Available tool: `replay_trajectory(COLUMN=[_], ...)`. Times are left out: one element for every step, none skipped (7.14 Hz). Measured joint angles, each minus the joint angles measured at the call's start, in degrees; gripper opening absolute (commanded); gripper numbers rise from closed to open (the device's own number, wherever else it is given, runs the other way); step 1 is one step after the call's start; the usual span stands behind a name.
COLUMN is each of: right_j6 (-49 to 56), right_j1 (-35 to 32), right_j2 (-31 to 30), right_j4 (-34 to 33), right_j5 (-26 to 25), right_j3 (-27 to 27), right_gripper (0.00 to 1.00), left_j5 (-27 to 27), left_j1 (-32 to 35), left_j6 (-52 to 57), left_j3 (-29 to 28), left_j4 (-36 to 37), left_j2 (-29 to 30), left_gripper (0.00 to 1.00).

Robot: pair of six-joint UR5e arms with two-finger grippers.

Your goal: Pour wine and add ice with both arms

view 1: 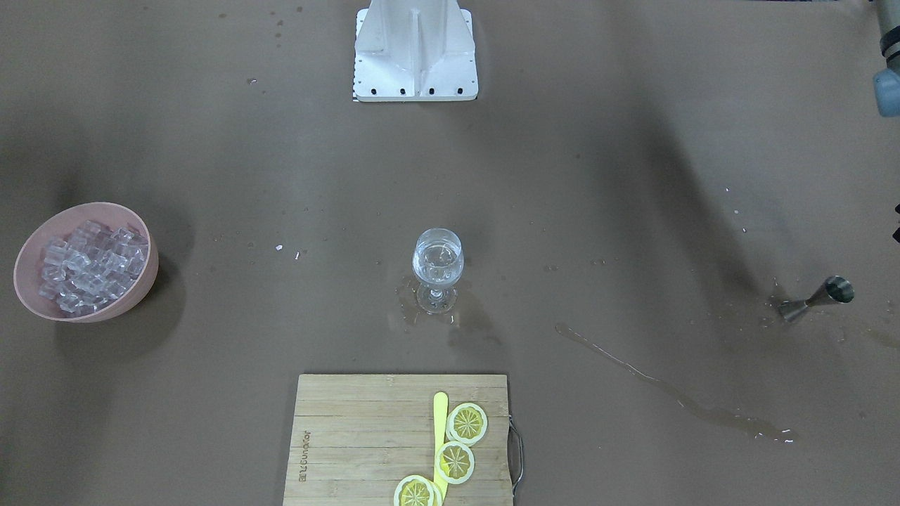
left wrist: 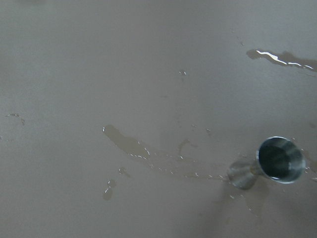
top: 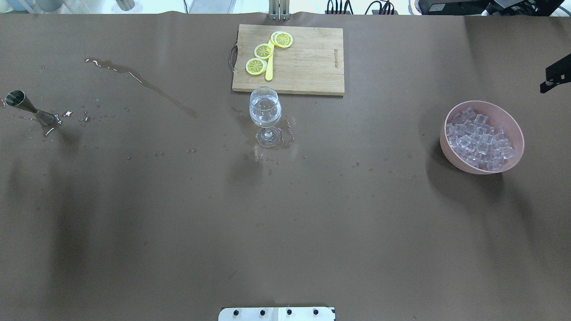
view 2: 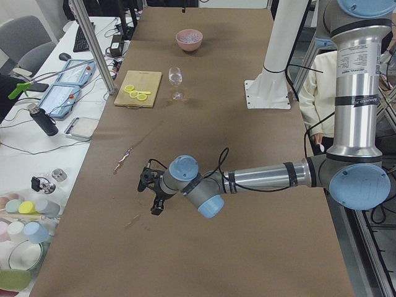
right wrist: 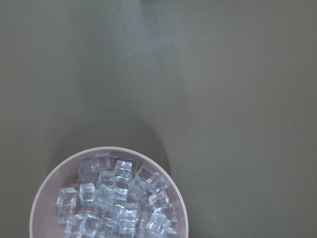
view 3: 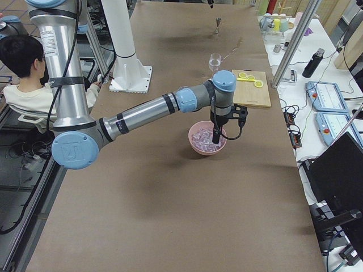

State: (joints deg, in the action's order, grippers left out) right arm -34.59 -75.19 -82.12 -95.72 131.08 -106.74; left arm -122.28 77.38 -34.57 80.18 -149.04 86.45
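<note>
A stemmed wine glass (view 1: 437, 270) stands mid-table and holds a little clear wine (top: 265, 111). It stands in a wet patch. The ice (top: 478, 139) fills a pink bowl (top: 513, 156) at the table's right end. My right gripper (view 3: 217, 135) hangs above that bowl. Only a black edge of it shows in the overhead view, but it is open. My left gripper (view 2: 153, 198) hovers over the table's left end near a steel jigger (left wrist: 280, 159). That gripper is open too. Neither wrist view shows any fingers.
A wooden cutting board (top: 308, 62) with lemon slices (top: 263, 51) and a yellow stick lies just beyond the glass. A long streak of spilled liquid (top: 142, 82) and droplets wet the left half. The white base block (view 1: 415, 53) sits at the robot's edge. A seated person (view 3: 25, 73) is beside the table.
</note>
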Motion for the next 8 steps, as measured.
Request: replay_trajectory(right_j6=[-1.3,-2.0,-2.3,-2.6,-3.1,-4.2,-5.2,-5.8], right_j1=[1.6,2.8,3.8,4.6,5.4,6.2,7.1,7.8], right_j2=[0.5,0.8,1.3,2.2,2.9,4.0,5.2,6.1], right_j4=[0.0,0.2,0.9,2.0,2.6,2.8,3.0,3.1], right_j5=[-0.5,-0.8,-1.1,-1.1,-1.2,-1.2,-1.2,-1.3], right_j3=[0.4,1.3,2.8,4.7,5.9,6.8,7.9,8.8], right_gripper=[1.0,1.0,0.99,0.99,0.99,0.99,0.99,0.99], left_j5=[3.5,6.8,10.5,13.4,15.5,18.4,21.7,24.1], left_j1=[-2.9,-5.7,-8.6,-10.8,-12.4,-14.9,-17.4,-19.3], left_j6=[-4.5,-9.3,-13.2,-15.6,-17.4,-19.3,-21.0,-22.2], left_j3=[-0.5,-0.7,-0.8,-0.7,-0.6,-0.4,-0.3,-0.3], left_j4=[-3.1,-5.3,-6.8,-7.6,-7.9,-8.0,-8.3,-8.9], left_j2=[0.1,0.3,0.4,0.5,0.6,0.8,0.9,1.0], left_gripper=[0.97,0.97,0.97,0.97,0.97,0.97,0.97,0.97])
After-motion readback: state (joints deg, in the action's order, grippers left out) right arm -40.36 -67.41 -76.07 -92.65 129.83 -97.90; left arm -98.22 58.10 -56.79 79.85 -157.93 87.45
